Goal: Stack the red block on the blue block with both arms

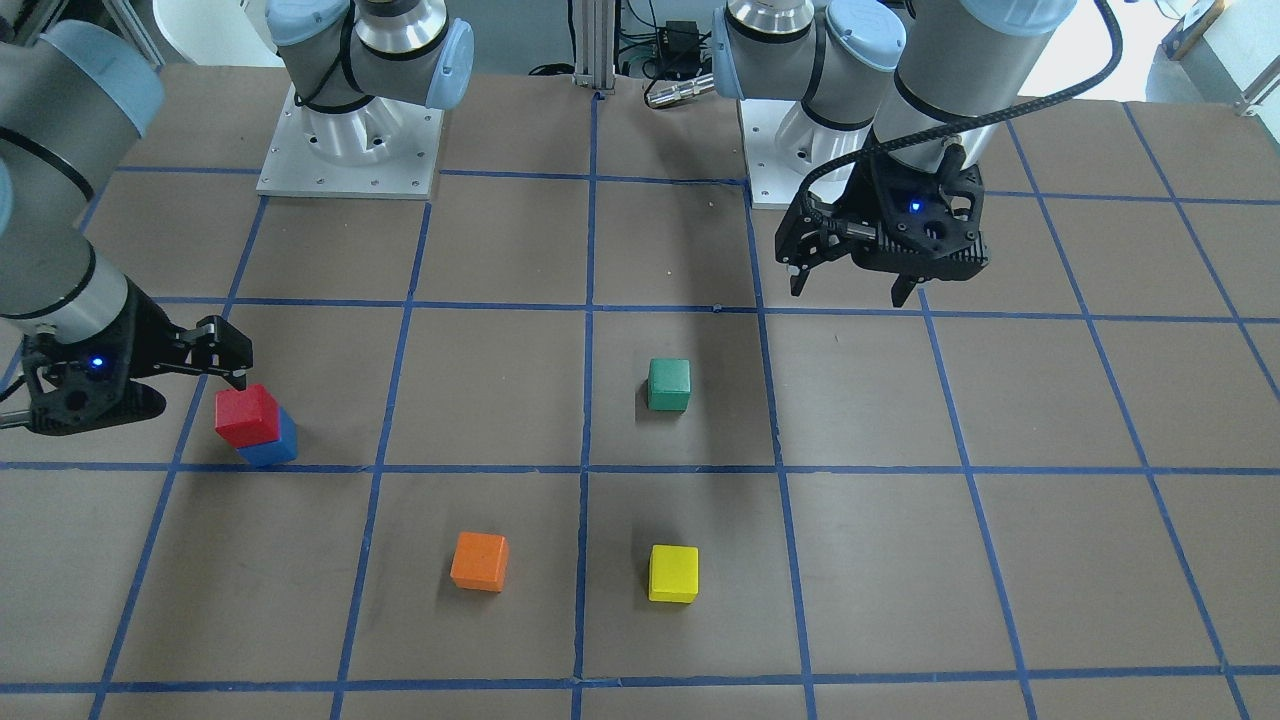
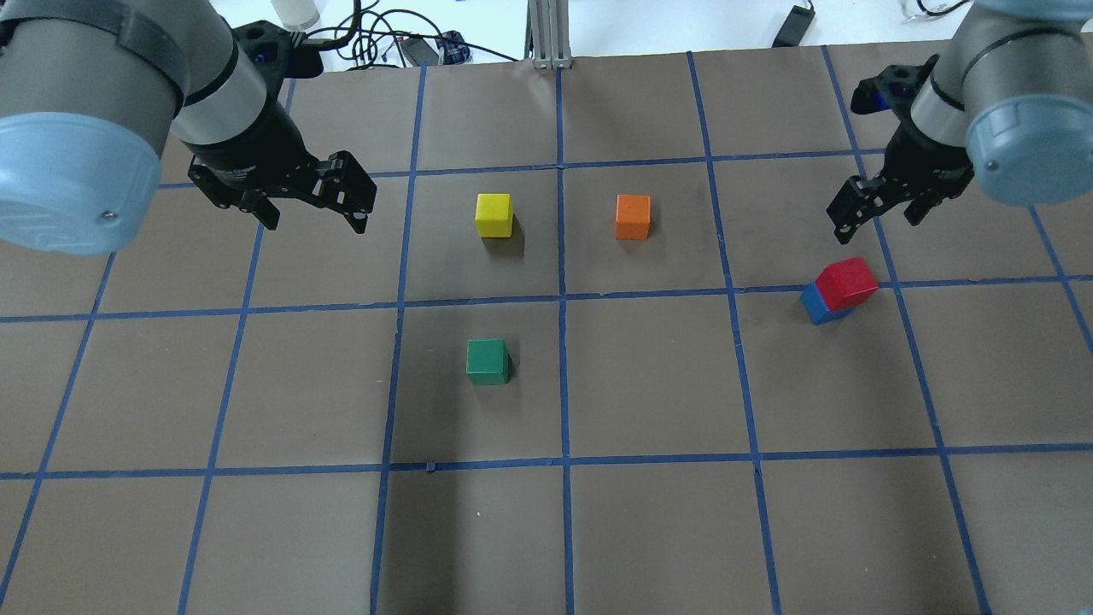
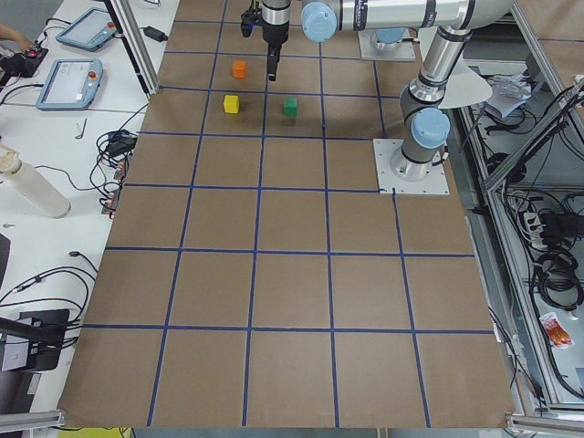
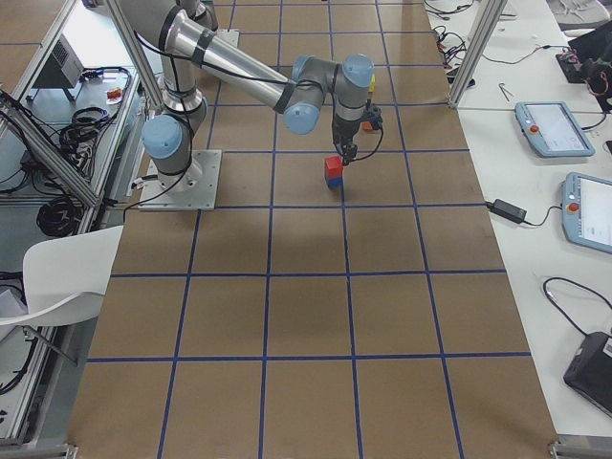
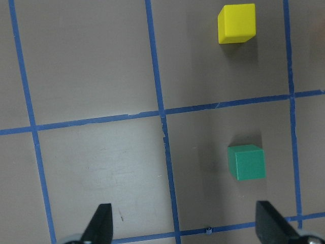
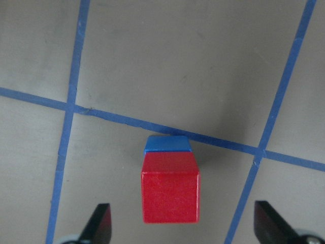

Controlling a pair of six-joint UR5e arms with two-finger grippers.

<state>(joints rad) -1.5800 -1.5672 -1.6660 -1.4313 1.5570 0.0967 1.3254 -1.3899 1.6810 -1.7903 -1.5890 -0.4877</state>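
Note:
The red block sits on top of the blue block, slightly offset, on the robot's right side of the table. The stack also shows in the overhead view, with the red block over the blue block, and in the right wrist view, with red over blue. My right gripper is open and empty, raised just above the stack and touching nothing. My left gripper is open and empty, held above the table far from the stack.
A green block lies near the table's middle. A yellow block and an orange block lie farther from the robot. Blue tape lines mark a grid on the brown table.

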